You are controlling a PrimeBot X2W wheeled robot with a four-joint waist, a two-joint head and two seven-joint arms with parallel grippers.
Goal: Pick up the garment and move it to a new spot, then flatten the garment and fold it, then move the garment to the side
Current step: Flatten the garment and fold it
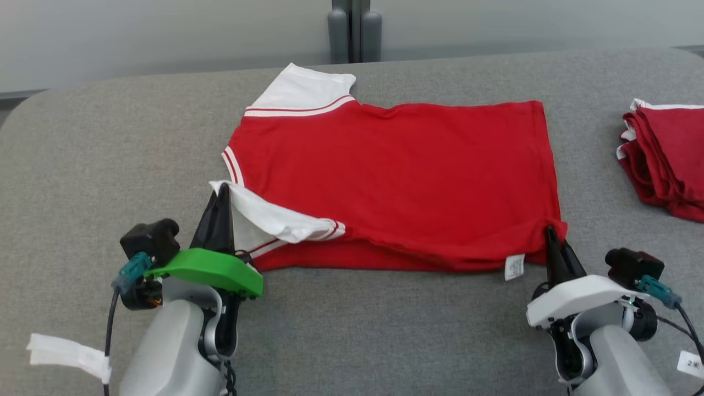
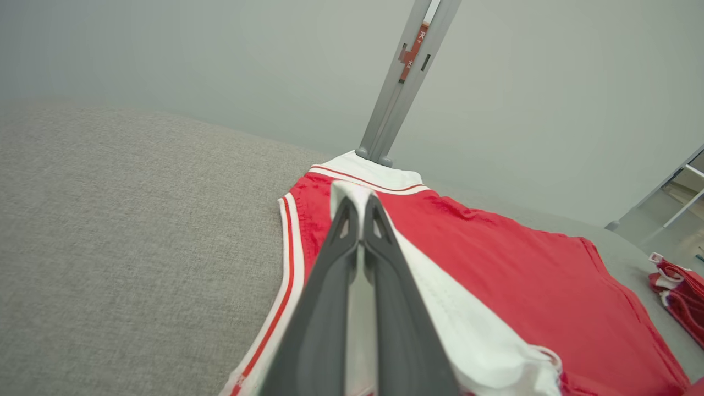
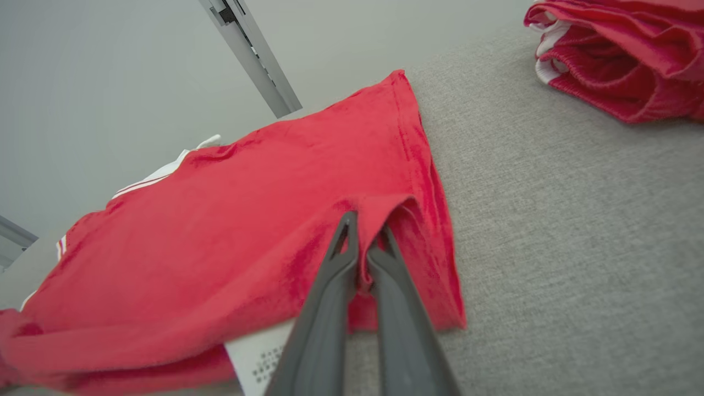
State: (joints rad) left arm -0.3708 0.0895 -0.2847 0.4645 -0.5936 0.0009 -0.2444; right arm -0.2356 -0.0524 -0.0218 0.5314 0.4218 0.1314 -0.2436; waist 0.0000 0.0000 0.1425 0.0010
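Lying flat on the surface point(image 1: 385, 330), shirt point(image 1: 396, 176) runs long axis left to right, beyond both claws. My left claw point(image 1: 222, 188) pinches its near sleeve point(image 1: 269, 223), right claw point(image 1: 549, 231) the near hem corner point(image 1: 558, 224). Fold likely goes away from me.

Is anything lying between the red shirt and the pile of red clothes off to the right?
Nothing visible does: only bare grey cushion lies between the red shirt and the pile. The left gripper and right gripper are shut on the shirt's near corners.
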